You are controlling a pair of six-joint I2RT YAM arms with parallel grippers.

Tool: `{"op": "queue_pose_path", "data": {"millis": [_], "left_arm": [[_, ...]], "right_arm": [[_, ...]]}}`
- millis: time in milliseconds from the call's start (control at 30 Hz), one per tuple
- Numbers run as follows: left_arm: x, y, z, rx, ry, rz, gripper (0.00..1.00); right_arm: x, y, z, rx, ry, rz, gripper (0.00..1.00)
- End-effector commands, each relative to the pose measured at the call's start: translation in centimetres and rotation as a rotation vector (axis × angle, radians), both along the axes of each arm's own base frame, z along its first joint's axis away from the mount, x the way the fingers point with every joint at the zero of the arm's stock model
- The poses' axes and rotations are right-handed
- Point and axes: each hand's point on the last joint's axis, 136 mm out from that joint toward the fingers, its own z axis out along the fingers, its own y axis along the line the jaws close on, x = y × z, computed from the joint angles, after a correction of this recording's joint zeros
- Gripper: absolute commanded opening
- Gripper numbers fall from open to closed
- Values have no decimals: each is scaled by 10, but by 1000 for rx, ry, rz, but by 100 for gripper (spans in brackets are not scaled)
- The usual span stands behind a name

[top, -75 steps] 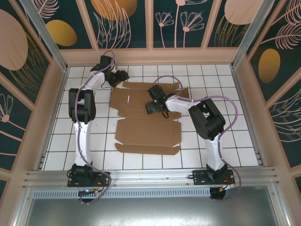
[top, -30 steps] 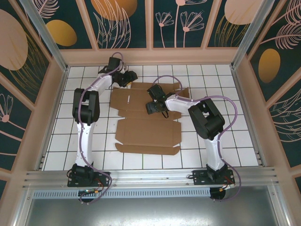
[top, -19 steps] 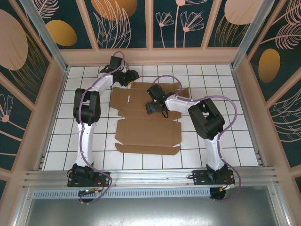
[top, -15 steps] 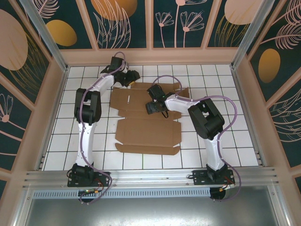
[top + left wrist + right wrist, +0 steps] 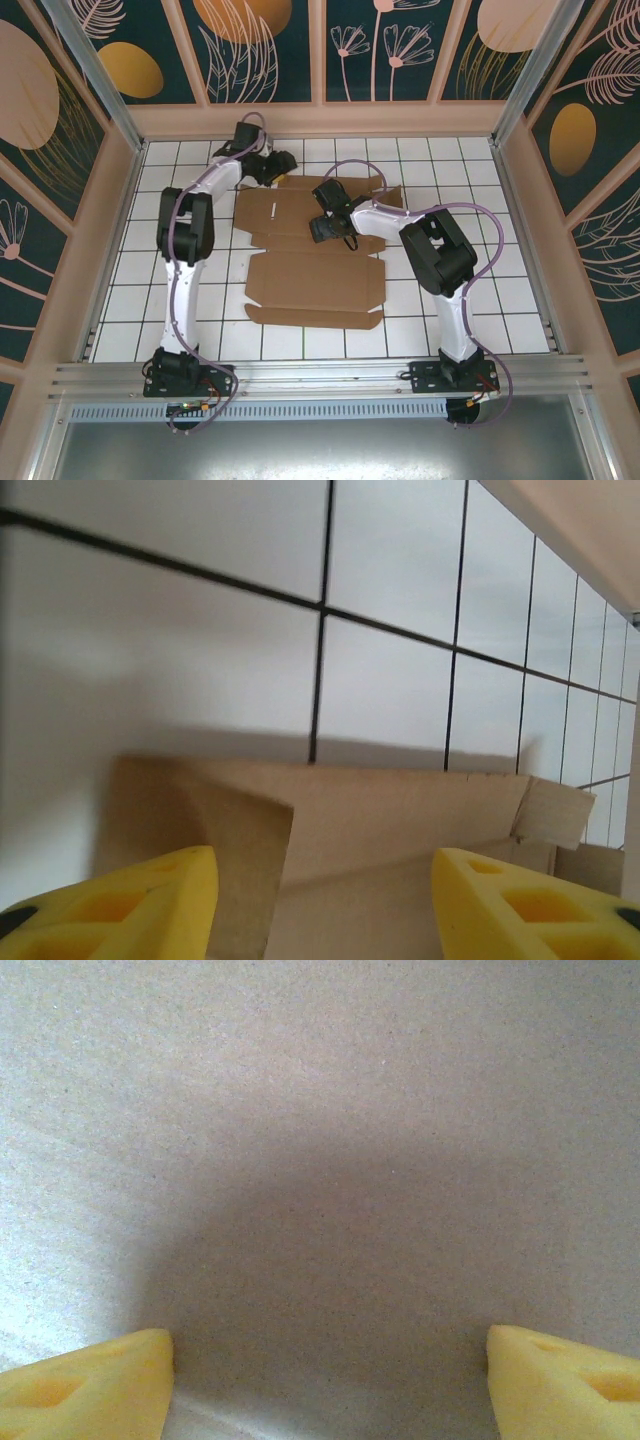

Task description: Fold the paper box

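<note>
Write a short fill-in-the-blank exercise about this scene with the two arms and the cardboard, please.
1. The flat brown corrugated cardboard sheet lies on a table of white ____.
2. The left pincer is at the sheet's far ____ corner.
3. Both pincers have fingertips coloured ____.
4. The right pincer faces the cardboard with its jaws ____.
Missing words: tiles; left; yellow; open.

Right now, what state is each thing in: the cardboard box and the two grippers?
paper box: unfolded, spread out flat, no flaps folded up.
left gripper: open, at the box's far edge.
right gripper: open, pointed down close over the cardboard.
</note>
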Motion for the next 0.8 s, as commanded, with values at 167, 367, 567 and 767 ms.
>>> {"op": "queue_pose_path", "data": {"millis": [167, 367, 567, 767], "left_arm": [[-34, 127, 39, 320, -81, 220, 64], [-60, 125, -13, 215, 10, 150, 63], [-66, 102, -24, 80, 13, 78, 61], [-78, 81, -37, -68, 58, 36, 57]], "right_arm": [[-69, -47, -83, -192, 292, 25, 79], [-70, -44, -82, -175, 292, 32, 78], [-70, -44, -84, -176, 299, 36, 78], [-70, -43, -83, -174, 296, 40, 77]]}}
